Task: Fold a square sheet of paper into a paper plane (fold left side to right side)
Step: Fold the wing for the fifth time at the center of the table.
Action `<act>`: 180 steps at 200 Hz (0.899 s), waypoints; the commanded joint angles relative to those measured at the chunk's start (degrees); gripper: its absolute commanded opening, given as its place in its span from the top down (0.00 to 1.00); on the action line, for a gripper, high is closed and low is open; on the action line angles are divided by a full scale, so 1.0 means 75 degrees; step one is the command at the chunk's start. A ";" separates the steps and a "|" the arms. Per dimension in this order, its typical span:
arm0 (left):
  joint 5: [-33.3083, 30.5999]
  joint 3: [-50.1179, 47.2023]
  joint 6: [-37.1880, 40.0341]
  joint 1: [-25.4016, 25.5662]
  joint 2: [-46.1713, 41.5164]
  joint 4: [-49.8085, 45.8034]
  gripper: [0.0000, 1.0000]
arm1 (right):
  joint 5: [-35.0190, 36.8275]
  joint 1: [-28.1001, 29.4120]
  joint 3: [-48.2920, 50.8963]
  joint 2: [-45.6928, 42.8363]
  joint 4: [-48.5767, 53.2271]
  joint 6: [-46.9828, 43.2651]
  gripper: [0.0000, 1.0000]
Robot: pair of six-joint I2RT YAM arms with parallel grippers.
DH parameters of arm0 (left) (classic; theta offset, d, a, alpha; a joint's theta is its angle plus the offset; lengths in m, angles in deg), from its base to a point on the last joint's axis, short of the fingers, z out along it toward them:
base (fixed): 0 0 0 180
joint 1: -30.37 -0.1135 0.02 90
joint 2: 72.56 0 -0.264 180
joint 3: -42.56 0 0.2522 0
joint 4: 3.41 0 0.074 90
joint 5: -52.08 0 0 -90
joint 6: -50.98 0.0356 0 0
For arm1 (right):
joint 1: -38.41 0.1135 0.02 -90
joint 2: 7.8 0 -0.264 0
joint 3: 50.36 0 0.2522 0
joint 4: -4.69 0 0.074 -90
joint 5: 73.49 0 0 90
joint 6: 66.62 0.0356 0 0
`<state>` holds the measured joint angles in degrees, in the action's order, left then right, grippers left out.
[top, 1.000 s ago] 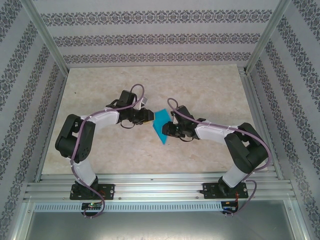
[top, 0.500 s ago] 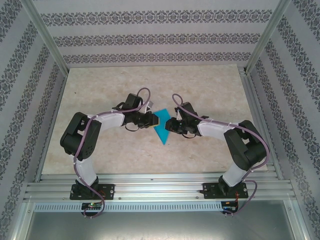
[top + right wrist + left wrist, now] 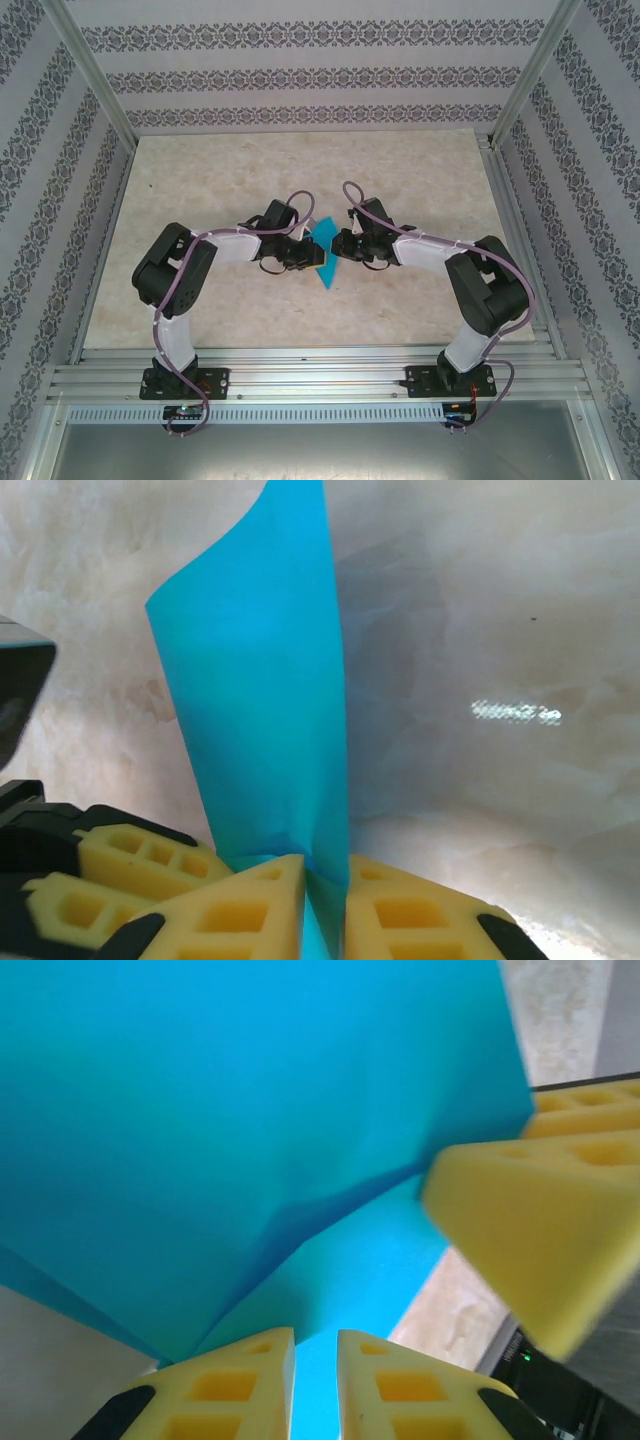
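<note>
Sheet (image 3: pixel 327 270) clamped: neither claw.

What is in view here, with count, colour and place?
sheet of paper: one, turquoise-blue, bent, at the table centre.
table: one, beige marbled, under the arms.
walls: three, white with grey patterned stripes, around the table.
frame rails: several, silver, along the near edge.
left arm, right arm: black and white, purple cables, based at the near edge.
left gripper: one, yellow fingers, closing on the paper.
right gripper: one, yellow fingers, part open at the paper.
</note>
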<state>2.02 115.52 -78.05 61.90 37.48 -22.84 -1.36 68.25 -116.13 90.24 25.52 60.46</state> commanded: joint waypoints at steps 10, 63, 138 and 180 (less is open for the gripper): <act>-0.0363 0.0143 0.0196 0.0017 0.0343 -0.0158 0.82 | 0.0473 0.0021 -0.0369 0.0123 0.0566 -0.0414 0.89; -0.0393 0.0158 0.0199 0.0015 0.0552 -0.0085 0.83 | 0.0722 0.0234 -0.0671 0.0286 0.1005 -0.0668 0.88; -0.0389 0.0100 0.0237 0.0015 0.0528 -0.0058 0.84 | 0.0322 0.0142 -0.0773 0.0594 0.0783 -0.0501 0.82; -0.0357 0.0055 0.0311 0.0016 0.0352 -0.0041 0.82 | 0.0673 0.0212 -0.0909 0.0402 0.1168 -0.0657 1.00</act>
<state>0.75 116.11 -77.89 61.90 39.64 -22.99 1.68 69.43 -120.68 94.26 32.25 56.72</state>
